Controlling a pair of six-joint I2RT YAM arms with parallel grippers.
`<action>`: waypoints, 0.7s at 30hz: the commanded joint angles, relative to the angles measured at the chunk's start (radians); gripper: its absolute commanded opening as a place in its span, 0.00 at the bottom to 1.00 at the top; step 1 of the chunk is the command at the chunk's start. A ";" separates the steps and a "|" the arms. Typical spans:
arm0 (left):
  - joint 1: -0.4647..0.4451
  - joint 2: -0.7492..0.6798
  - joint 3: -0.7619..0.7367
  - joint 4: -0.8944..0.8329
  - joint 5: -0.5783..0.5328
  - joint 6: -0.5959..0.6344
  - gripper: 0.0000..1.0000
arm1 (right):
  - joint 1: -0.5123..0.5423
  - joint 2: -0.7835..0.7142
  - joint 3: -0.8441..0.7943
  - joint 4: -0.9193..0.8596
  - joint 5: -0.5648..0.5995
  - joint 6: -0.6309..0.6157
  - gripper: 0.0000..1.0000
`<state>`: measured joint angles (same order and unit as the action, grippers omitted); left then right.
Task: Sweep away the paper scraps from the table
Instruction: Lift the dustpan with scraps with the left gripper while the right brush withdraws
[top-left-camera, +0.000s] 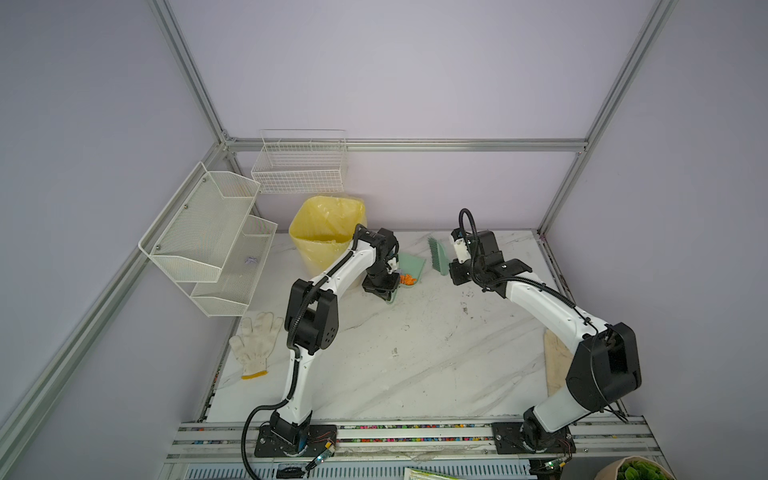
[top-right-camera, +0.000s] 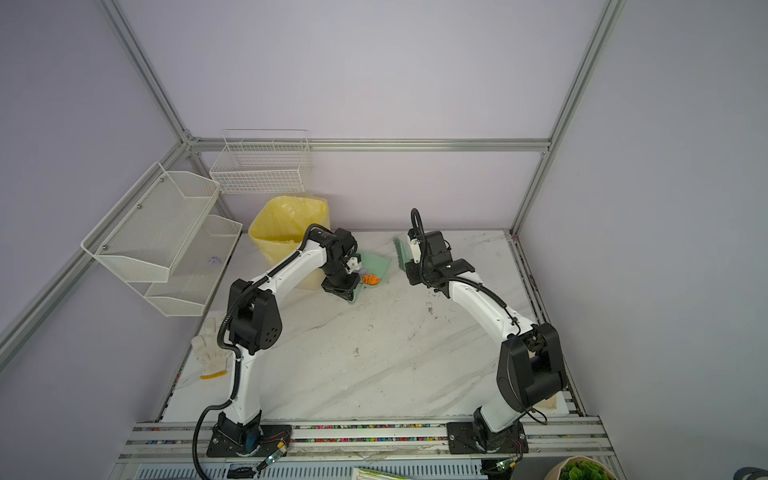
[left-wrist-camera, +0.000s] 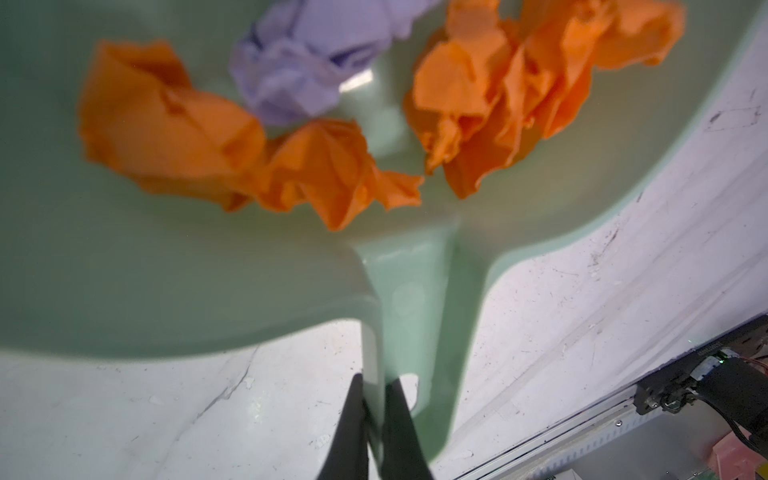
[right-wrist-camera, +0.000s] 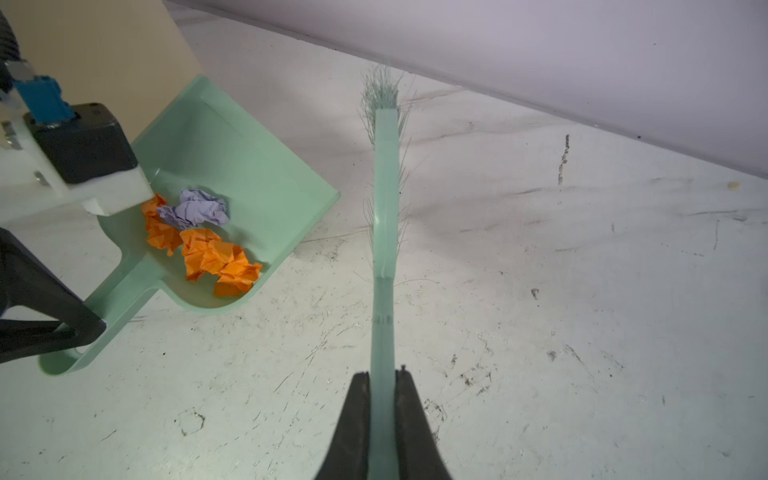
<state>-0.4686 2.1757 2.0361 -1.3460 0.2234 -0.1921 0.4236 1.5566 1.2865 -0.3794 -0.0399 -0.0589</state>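
In both top views, paper scraps (top-left-camera: 409, 279) lie inside the green dustpan (top-left-camera: 414, 262), centre frame. Left wrist view: left gripper (left-wrist-camera: 376, 386) clamped on the dustpan handle. Right wrist view: right gripper (right-wrist-camera: 381, 374) clamped on the brush (right-wrist-camera: 385, 187) handle.

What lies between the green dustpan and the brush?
Only bare, scuffed table, as the right wrist view shows. The paper scraps seen there sit inside the dustpan, apart from the brush.
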 joint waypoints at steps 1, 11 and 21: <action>-0.014 -0.039 0.079 -0.050 -0.028 -0.016 0.00 | 0.003 -0.059 -0.040 -0.009 0.006 0.057 0.00; -0.041 -0.100 0.266 -0.115 -0.061 -0.016 0.00 | 0.004 -0.139 -0.113 -0.007 -0.018 0.090 0.00; -0.041 -0.189 0.409 -0.112 -0.207 -0.087 0.00 | 0.003 -0.171 -0.140 -0.005 -0.030 0.090 0.00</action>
<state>-0.5110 2.0521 2.3428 -1.4612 0.0776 -0.2527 0.4236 1.4105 1.1584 -0.3862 -0.0551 0.0162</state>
